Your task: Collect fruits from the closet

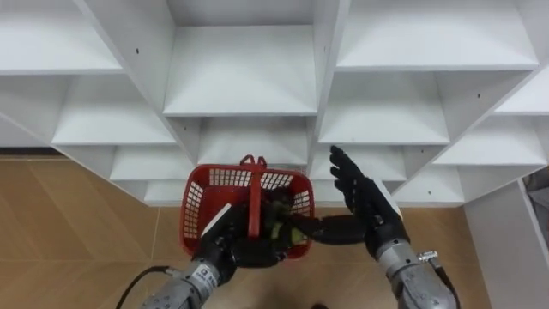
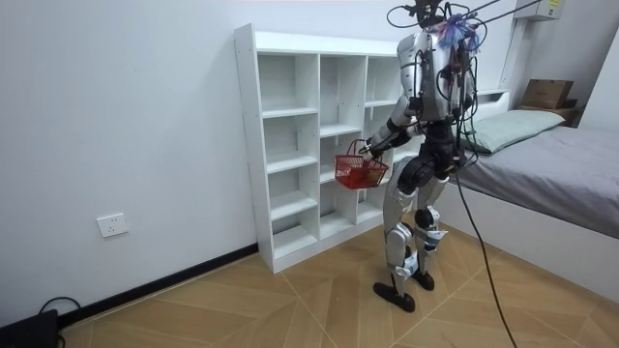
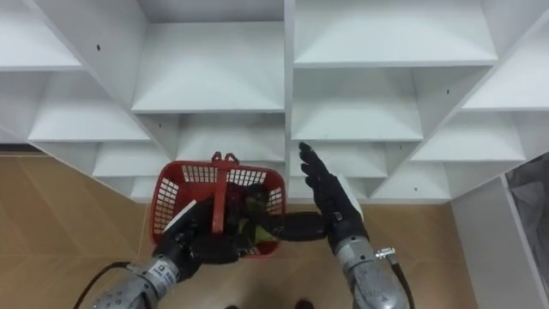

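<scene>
Basket (image 1: 197, 204) in left hand (image 1: 238, 251), right hand (image 1: 367, 204) beside

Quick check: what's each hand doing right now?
Left hand: shut on the red basket, at its handle.
Right hand: open, fingers straight, holding nothing, beside the basket.

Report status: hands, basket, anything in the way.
Left hand shut on red basket handle. Right hand open beside it. Greenish item inside. White shelf unit directly ahead, nothing blocking.
</scene>
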`<state>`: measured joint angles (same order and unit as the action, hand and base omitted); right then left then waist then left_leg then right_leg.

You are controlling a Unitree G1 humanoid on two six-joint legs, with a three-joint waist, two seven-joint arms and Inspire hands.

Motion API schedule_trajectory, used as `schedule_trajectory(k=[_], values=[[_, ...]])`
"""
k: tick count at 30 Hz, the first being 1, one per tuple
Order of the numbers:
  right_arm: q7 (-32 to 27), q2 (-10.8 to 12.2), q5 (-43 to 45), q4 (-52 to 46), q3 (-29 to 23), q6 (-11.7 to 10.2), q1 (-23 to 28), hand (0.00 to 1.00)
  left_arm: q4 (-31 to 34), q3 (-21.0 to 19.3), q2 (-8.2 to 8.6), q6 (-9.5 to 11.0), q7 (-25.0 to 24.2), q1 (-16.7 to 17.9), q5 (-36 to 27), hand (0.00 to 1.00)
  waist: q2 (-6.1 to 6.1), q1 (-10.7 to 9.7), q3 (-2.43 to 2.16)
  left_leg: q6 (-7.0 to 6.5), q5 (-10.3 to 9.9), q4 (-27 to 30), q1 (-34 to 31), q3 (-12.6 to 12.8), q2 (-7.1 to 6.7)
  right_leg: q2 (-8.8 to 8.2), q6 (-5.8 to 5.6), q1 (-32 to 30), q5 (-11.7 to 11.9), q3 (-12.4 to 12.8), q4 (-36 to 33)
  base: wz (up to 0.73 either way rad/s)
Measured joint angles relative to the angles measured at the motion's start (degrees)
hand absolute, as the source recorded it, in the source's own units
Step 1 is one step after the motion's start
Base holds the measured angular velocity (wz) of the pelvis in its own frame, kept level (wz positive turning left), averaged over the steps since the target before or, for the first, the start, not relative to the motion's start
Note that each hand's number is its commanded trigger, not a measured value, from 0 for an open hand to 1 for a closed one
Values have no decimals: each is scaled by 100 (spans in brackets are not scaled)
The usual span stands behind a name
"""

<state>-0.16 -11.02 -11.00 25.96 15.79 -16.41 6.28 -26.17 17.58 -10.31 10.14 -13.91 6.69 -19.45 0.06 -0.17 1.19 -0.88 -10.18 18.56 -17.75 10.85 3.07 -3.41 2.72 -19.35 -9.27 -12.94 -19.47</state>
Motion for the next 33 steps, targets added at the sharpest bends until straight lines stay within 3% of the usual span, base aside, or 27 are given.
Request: schedule_trajectory(k=[5, 7, 10, 15, 26, 30, 33], values=[[-297, -63, 47, 632, -155, 107, 220, 0, -608, -178, -142, 0, 219, 244, 172, 100, -38, -27, -14, 26, 19, -292, 512, -18, -72, 4, -36, 456, -44, -19, 158, 1], [-320, -118, 31, 917, -202, 106, 318, 0, -835, -199, -245, 8, 259, 459, 304, 100, -65, -34, -48, 32, 20, -412, 758, -22, -70, 46, -53, 733, -29, -20, 329, 0], [-349, -116, 25, 1150, -293, 108, 536, 0, -1304, -263, -244, 9, 366, 652, 453, 100, -70, -43, -84, 51, 10, -567, 1072, -18, -72, 76, -81, 1090, -2, -71, 565, 3], [-472, -106, 10, 1163, -407, 93, 994, 0, -1356, -628, -244, 14, 432, 978, 535, 100, -60, -96, -97, 57, 4, -720, 1314, -35, -78, 100, -120, 1417, 23, -142, 771, 8], [-484, 35, -514, 3036, -675, 176, 1095, 0, -2476, -970, -122, 23, 885, 799, 550, 100, -142, -113, -109, 74, -11, -971, 1951, -26, -153, 119, -198, 2017, -26, -119, 1069, 1], [-383, 138, -880, 3690, -1040, 416, 1000, 0, -2777, -1185, -42, 5, 1005, 800, 607, 100, -127, -98, -110, 87, -32, -1030, 2048, -20, -147, 140, -202, 2152, -27, -122, 1073, 0], [-303, 188, -1046, 3937, -1144, 606, 892, 0, -2779, -1242, -8, -121, 1017, 810, 631, 100, -88, -104, -112, 88, -32, -1027, 2073, -19, -145, 143, -199, 2176, -26, -133, 1074, 0]])
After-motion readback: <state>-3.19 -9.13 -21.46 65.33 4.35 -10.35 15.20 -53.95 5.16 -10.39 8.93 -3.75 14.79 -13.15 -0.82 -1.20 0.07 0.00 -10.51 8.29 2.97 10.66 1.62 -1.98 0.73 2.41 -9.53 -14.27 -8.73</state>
